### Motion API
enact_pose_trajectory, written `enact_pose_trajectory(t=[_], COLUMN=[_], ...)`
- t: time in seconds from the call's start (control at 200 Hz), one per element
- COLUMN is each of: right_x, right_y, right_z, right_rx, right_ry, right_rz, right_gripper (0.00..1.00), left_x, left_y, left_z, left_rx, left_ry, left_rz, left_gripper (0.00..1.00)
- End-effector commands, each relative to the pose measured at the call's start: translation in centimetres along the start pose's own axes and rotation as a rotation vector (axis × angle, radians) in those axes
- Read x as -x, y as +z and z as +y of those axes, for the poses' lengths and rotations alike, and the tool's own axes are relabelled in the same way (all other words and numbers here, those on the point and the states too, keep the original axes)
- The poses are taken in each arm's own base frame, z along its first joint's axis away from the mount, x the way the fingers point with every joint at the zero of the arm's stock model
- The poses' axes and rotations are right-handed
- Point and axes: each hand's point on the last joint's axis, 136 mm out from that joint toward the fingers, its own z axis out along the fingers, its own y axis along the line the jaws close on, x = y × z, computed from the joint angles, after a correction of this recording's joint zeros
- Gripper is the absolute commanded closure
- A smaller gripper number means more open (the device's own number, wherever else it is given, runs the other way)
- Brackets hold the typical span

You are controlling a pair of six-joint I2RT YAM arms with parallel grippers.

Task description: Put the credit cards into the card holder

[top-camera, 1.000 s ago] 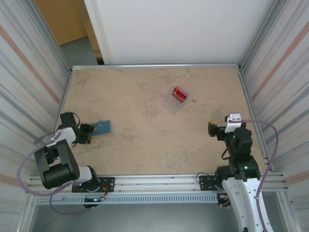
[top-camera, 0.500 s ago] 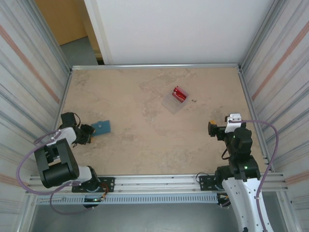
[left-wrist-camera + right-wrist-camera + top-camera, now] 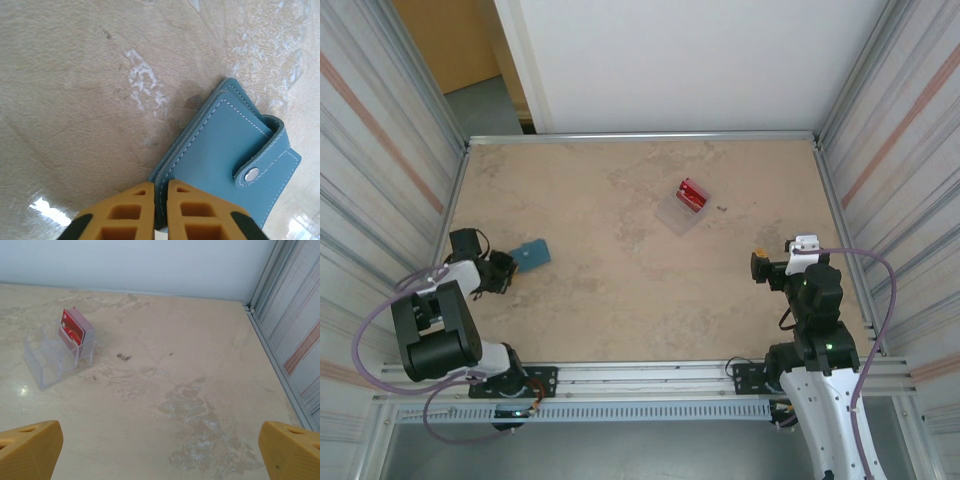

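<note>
My left arm is folded low at my left side. Its left gripper points steeply down, yellow fingers pinched almost together on the near edge of the card holder. My right arm stands bent, and the right gripper has its fingers spread wide.

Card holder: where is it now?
Top view: the card holder sits at the left side of the table, one edge pinched in the left claw, far from the clear case.

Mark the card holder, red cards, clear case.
card holder [image 3: 220, 145], left wrist view, middle of front cover.
credit cards [image 3: 71, 331], right wrist view, front card's face.
clear case [image 3: 50, 367], right wrist view, front wall.
</note>
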Motion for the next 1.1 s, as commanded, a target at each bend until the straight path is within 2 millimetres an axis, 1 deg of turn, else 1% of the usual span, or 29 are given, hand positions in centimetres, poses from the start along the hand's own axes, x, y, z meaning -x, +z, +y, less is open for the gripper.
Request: enact_pose_trajectory(t=[0.0,0.105,0.15,0.256,0.471,0.541,0.651,0.762,0.857,0.872,0.912,1.007,1.092], right_x=[-0.1,-0.1,-0.1,0.0,0.4,0.6,1.0,1.5,2.1,2.1,2.5,3.5,4.5], right_y=[0.2,0.2,0.2,0.2,-0.1,-0.3,-0.7,-1.0,-1.2,-1.2,-1.2,-1.0,-0.6], right_z=[-0.2,-0.2,-0.2,-0.2,0.2,0.7,1.6,2.2,3.2,3.4,3.9,5.5,7.5], right_rx=[-0.015,-0.014,-0.015,-0.013,0.009,0.040,0.089,0.121,0.171,0.180,0.202,0.276,0.348], right_ry=[-0.012,-0.013,-0.013,-0.012,-0.013,-0.014,-0.017,-0.021,-0.021,-0.020,0.000,0.089,0.185], right_rz=[-0.007,-0.006,-0.006,-0.010,-0.015,-0.015,-0.003,0.020,0.070,0.082,0.116,0.207,0.272], right_gripper=[0.01,0.01,0.01,0.01,0.01,0.01,0.01,0.01,0.00,0.01,0.04,0.12,0.15], left_x=[-0.2,-0.2,-0.2,-0.2,-0.7,-1.0,-1.9,-4.2,-6.7,-7.0,-8.2,-10.2,-12.5], left_y=[0.6,0.4,0.3,0.0,-1.2,-1.7,-3.1,-4.5,-5.7,-6.0,-6.6,-7.7,-8.5], left_z=[1.5,0.7,0.2,-1.9,-7.2,-9.0,-12.9,-16.7,-18.9,-19.2,-20.0,-21.2,-22.0], left_rx=[0.068,0.054,0.044,0.005,-0.087,-0.117,-0.183,-0.269,-0.366,-0.385,-0.450,-0.551,-0.613], left_ry=[0.007,0.051,0.082,0.168,0.407,0.498,0.707,0.925,1.063,1.081,1.126,1.215,1.312], left_rz=[0.001,-0.004,-0.005,-0.010,-0.028,-0.041,-0.067,-0.058,-0.035,-0.028,0.002,0.051,0.102], left_gripper=[0.94,1.00,1.00,1.00,1.00,1.00,1.00,1.00,1.00,1.00,1.00,0.98,0.99])
